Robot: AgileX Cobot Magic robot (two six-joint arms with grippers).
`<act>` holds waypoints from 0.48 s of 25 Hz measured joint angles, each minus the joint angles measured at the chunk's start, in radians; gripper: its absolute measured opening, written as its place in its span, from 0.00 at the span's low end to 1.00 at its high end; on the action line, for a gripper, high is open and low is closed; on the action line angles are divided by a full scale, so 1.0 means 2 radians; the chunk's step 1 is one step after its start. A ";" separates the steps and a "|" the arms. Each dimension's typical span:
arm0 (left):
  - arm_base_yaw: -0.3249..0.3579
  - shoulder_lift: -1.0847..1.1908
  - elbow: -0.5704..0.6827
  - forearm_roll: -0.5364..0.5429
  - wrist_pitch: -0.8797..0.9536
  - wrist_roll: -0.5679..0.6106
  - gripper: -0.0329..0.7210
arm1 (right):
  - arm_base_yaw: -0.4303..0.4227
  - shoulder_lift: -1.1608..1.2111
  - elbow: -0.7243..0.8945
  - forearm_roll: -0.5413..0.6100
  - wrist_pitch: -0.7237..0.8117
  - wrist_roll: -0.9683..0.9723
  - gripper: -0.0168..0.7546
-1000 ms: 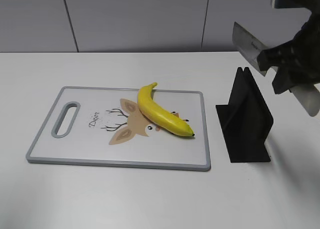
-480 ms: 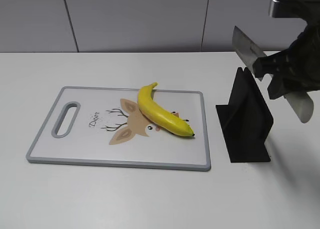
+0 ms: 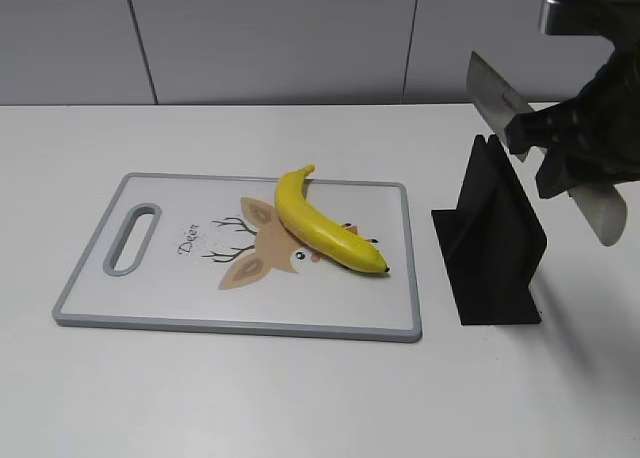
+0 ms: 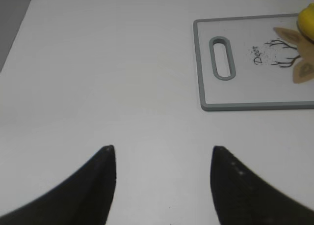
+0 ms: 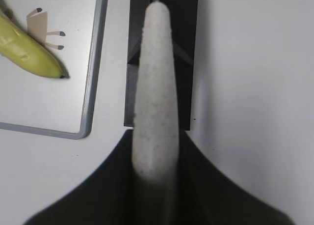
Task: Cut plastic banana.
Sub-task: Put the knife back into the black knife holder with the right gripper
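The plastic banana (image 3: pixel 320 223) lies yellow and curved on the deer-printed cutting board (image 3: pixel 150 298), dark tip to the right. Its tip end shows in the right wrist view (image 5: pixel 29 55), and a yellow sliver in the left wrist view (image 4: pixel 308 21). My right gripper (image 3: pixel 560 143) is shut on a knife (image 3: pixel 495 93), held in the air above the black knife stand (image 3: pixel 495 248), right of the board. The knife's pale grey handle (image 5: pixel 156 87) runs between the jaws (image 5: pixel 156 136). My left gripper (image 4: pixel 163 149) is open and empty over bare table, left of the board (image 4: pixel 245 82).
The black knife stand also shows in the right wrist view (image 5: pixel 184 48), beside the board's right edge (image 5: pixel 91 87). The board has a handle slot (image 3: pixel 133 238) at its left end. A white table and a grey wall lie behind.
My right gripper with the knife has shifted slightly down and left over the stand, then held almost still. The banana and board have not moved.
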 joint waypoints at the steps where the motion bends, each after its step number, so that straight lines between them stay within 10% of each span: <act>1: 0.000 -0.012 0.005 0.000 0.001 0.000 0.83 | 0.000 0.000 0.000 0.000 0.000 0.000 0.25; 12: 0.000 -0.084 0.042 0.000 -0.016 0.000 0.82 | 0.000 0.000 0.000 0.000 0.001 0.010 0.25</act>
